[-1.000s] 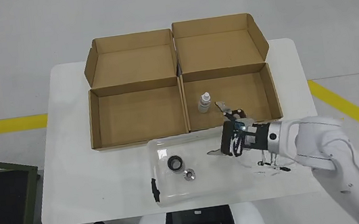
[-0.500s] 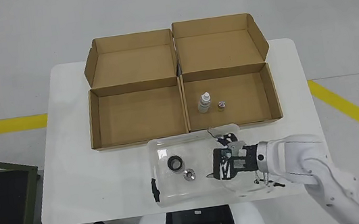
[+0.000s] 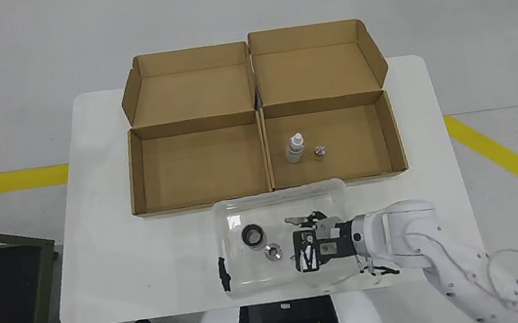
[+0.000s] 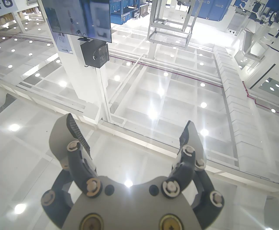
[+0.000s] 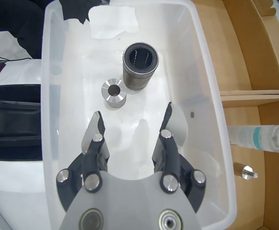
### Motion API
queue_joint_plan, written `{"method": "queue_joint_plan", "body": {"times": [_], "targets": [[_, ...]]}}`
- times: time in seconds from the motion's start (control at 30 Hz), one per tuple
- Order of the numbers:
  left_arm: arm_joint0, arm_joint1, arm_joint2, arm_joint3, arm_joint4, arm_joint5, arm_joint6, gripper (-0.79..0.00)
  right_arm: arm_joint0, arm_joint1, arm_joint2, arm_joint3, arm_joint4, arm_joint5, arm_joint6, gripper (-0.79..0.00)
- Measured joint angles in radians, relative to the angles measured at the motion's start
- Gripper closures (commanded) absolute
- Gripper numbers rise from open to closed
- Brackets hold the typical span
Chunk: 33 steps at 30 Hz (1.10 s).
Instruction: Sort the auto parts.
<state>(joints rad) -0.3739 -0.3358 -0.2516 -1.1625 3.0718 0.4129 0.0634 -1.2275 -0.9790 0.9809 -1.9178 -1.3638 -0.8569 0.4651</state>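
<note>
Auto parts left to sort, a dark linear bearing (image 3: pixel 252 233) and a smaller steel bushing (image 3: pixel 272 251), stand in the clear plastic bin (image 3: pixel 278 196), just ahead of the right gripper (image 3: pixel 297 242). From the left wrist, the left gripper (image 4: pixel 129 125) faces a ceiling, spread wide and empty. From the right wrist, its jaws gape with nothing between them. The bushing stands bore-up just beyond one fingertip, with the bearing beside it, farther off. The right arm is clearly nearer.

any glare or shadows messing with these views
Left wrist view: ceiling lights flare into starbursts behind the open left gripper. Right wrist view: pale sheen across the clear plastic bin floor, bright glints on the silver metal bushing. Top view: even light.
</note>
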Motion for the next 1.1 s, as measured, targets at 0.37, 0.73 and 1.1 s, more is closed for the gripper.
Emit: {"method": "queue_joint_plan", "body": {"times": [0.37, 0.73, 1.1], "targets": [[0.0, 0.0, 0.0, 0.0, 0.0, 0.0, 0.0, -0.785, 0.045, -0.021, -0.088, 0.044, -0.023, 0.012, -0.001, -0.437], [0.0, 0.0, 0.0, 0.0, 0.0, 0.0, 0.0, -0.785, 0.081, -0.044, -0.161, 0.087, -0.038, 0.04, -0.014, -0.385], [0.0, 0.0, 0.0, 0.0, 0.0, 0.0, 0.0, -0.785, 0.128, -0.068, -0.206, 0.14, -0.03, 0.061, -0.027, -0.332]]}}
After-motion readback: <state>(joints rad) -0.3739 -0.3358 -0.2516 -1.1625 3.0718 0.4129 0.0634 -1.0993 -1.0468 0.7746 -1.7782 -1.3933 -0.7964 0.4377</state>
